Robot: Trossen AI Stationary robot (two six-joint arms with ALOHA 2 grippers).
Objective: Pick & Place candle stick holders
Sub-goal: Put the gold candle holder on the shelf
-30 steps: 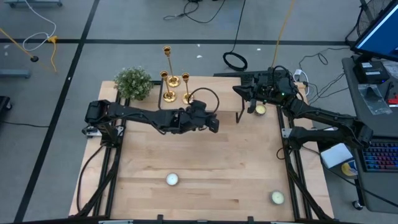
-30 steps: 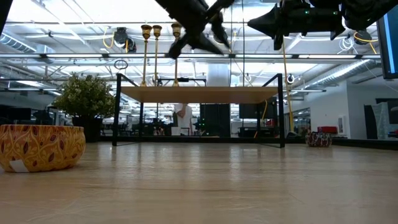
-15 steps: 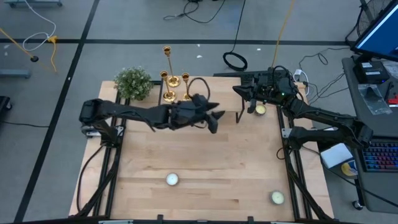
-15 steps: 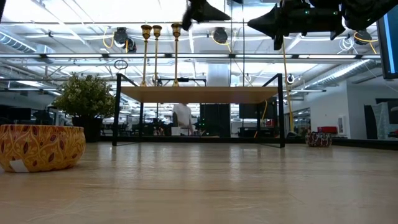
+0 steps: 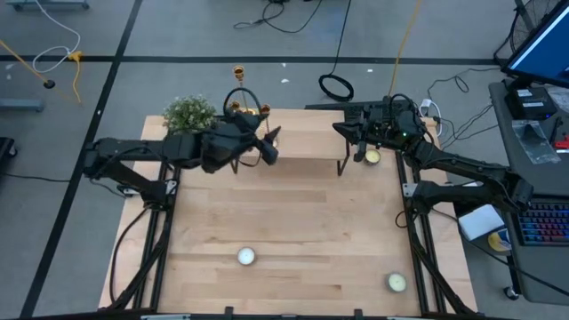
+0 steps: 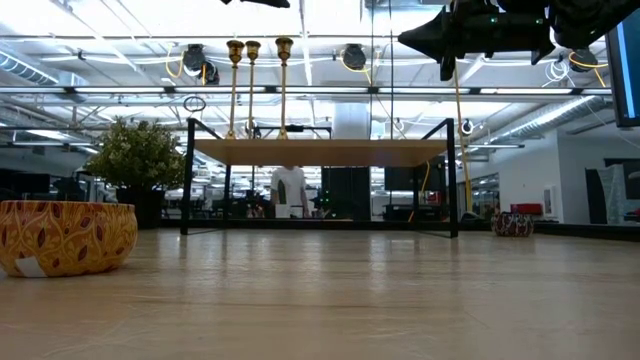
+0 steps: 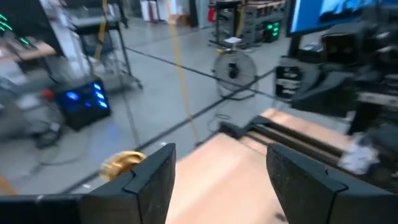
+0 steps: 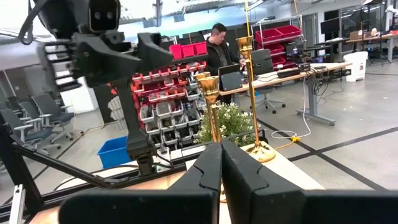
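High view: left gripper (image 5: 271, 142) is hovering with fingers spread, gripping nothing, right by the candle stick holders (image 6: 252, 88). They're standing upright, stems vertical, at the table's (image 5: 293, 240) far edge beside the plant (image 5: 189, 116). Right gripper (image 5: 340, 125) is sitting pinched closed, empty.

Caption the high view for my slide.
Left gripper open beside gold candle stick holders at the table's far edge; right gripper waits shut.

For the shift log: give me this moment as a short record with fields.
candle stick holders: three, upright together at the far edge
left hand: open, empty, raised beside the holders
right hand: shut, empty, at the far right corner
plant: far left, next to the holders
candles: two near the front edge
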